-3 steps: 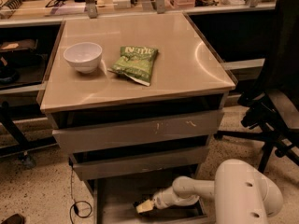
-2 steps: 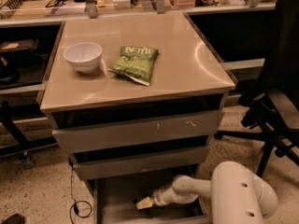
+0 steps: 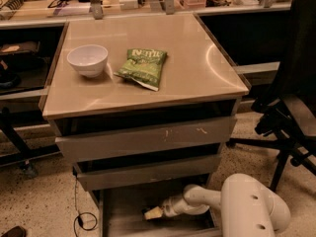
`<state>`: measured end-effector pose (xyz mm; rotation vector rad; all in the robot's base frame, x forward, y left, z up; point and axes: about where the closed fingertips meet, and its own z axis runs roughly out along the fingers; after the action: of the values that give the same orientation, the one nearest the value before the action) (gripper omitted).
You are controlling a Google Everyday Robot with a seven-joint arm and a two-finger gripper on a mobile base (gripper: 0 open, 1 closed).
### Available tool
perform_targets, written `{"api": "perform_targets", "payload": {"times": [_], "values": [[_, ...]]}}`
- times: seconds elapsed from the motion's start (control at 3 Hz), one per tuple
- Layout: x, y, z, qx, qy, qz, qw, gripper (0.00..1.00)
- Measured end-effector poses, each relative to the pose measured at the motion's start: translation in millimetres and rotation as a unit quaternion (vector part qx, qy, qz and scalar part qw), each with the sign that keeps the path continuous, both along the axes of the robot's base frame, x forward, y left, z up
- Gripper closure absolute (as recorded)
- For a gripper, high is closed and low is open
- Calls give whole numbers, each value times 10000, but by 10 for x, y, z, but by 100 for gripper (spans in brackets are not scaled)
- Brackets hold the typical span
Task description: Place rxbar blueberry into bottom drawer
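The bottom drawer (image 3: 123, 216) stands pulled out below the two upper drawers, and its grey floor shows. My gripper (image 3: 154, 213) is at the end of the white arm (image 3: 197, 201). It reaches in from the right and sits low over the drawer's floor, near its middle. Its tip looks pale yellow. The rxbar blueberry does not show anywhere in this view; no dark blue bar lies on the cabinet top or on the visible drawer floor.
On the cabinet top (image 3: 197, 68) lie a green chip bag (image 3: 143, 67) and a white bowl (image 3: 88, 59). The two upper drawers (image 3: 148, 139) are slightly ajar. A black office chair (image 3: 291, 117) stands at the right. A cable (image 3: 81, 218) lies on the floor at the left.
The white arm body has shifted slightly to the left. The gripper stays at almost the same spot over the bottom drawer's floor.
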<state>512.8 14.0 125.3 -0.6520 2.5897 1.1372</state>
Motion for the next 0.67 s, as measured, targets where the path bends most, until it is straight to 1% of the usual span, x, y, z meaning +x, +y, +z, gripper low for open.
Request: {"api": "perform_targets", "payload": {"times": [0.67], "values": [[0,1,-1,1,2,-1,10000,36]]}}
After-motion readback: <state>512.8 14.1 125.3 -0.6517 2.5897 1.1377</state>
